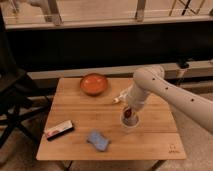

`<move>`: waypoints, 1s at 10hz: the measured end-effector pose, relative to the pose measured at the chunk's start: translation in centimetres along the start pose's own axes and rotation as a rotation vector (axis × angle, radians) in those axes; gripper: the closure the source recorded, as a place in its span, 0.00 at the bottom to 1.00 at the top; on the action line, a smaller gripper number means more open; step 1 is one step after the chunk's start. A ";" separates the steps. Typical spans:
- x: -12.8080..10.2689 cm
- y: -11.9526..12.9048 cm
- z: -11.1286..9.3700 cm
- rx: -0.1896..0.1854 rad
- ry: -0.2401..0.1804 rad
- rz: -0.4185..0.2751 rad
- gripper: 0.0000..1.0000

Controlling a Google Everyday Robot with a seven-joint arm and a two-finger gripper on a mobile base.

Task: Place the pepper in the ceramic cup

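The ceramic cup stands on the wooden table, right of the middle. The dark red pepper sits at the cup's mouth, partly inside it. My gripper hangs straight down over the cup at the end of the white arm, right at the pepper. The arm hides the top of the pepper and the far rim of the cup.
An orange bowl stands at the back of the table. A blue sponge lies near the front edge. A flat white and black packet lies at the front left. A dark chair stands left of the table.
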 end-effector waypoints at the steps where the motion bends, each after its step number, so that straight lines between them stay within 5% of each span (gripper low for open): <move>1: 0.0 0.0 0.1 -0.002 0.002 -0.003 0.86; 3: 0.0 -0.1 0.3 -0.005 0.006 -0.010 0.91; 6: 0.0 -0.1 0.6 -0.009 0.011 -0.015 0.77; 10: 0.0 0.1 0.8 -0.013 0.019 -0.015 0.77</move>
